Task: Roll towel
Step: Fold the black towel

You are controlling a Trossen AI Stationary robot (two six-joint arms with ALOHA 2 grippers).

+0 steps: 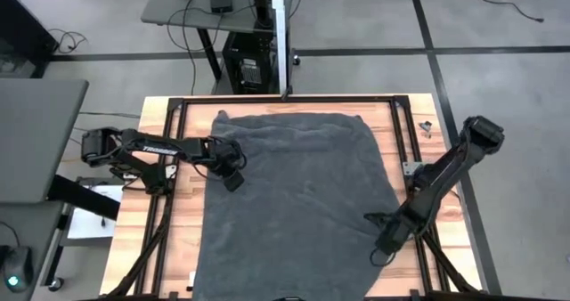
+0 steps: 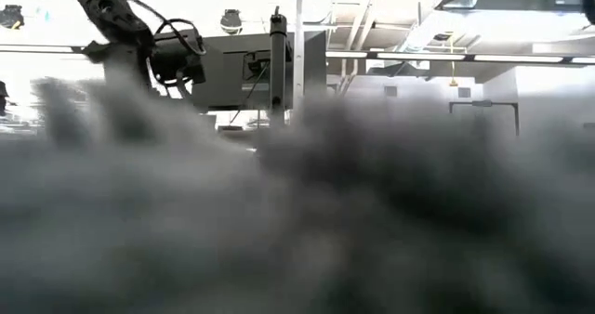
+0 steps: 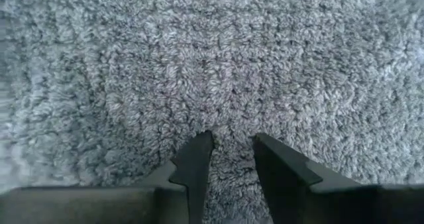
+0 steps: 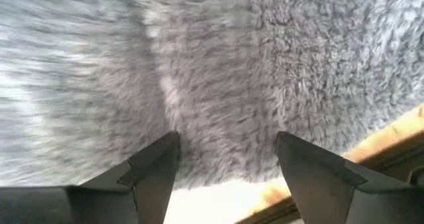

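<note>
The dark grey towel (image 1: 298, 203) lies spread flat over the wooden table (image 1: 405, 127), and its near part fills the low view as a blur (image 2: 297, 221). My left gripper (image 1: 233, 180) points down just inside the towel's left edge, toward the far half. In the left wrist view its fingers (image 3: 232, 144) stand a narrow gap apart, tips at the pile. My right gripper (image 1: 381, 246) hangs over the towel's right edge near the front. It is part open (image 4: 228, 148), with cloth below it and bare wood (image 4: 391, 134) beside it. My left gripper comes at the towel from above, a little inside its left edge (image 3: 228, 121). The pile puckers toward the fingertips (image 3: 199, 148), but I cannot tell whether they touch the cloth. No cloth is raised between them.
Black frame rails (image 1: 174, 158) run along the table's left and right sides beside the towel. A small metal piece (image 1: 426, 126) lies at the far right corner. An upright pole (image 1: 285, 43) stands behind the far edge, and a grey desk (image 1: 36, 132) sits left of the table.
</note>
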